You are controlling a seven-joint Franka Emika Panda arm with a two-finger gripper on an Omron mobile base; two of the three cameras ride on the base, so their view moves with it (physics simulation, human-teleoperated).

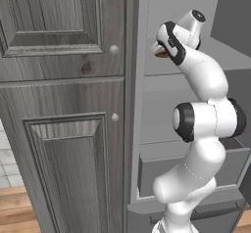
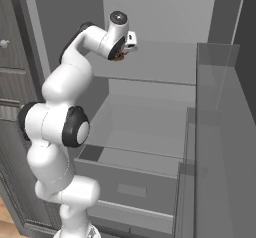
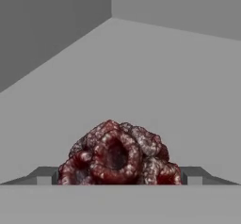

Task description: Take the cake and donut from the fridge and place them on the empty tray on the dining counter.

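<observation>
While spread, fingers (image 3: 47, 175) flank cake (image 3: 117, 153), fridge (image 3: 155, 72) shelf.

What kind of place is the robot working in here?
Probably a kitchen: an open grey fridge with pale shelves and a drawer, a wood-panelled cabinet beside it, and a small cake on a shelf.

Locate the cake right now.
The cake sits on the fridge's upper shelf, right between the open tool's tips in the hand view; from the right base view it peeks out under the hand.
</observation>
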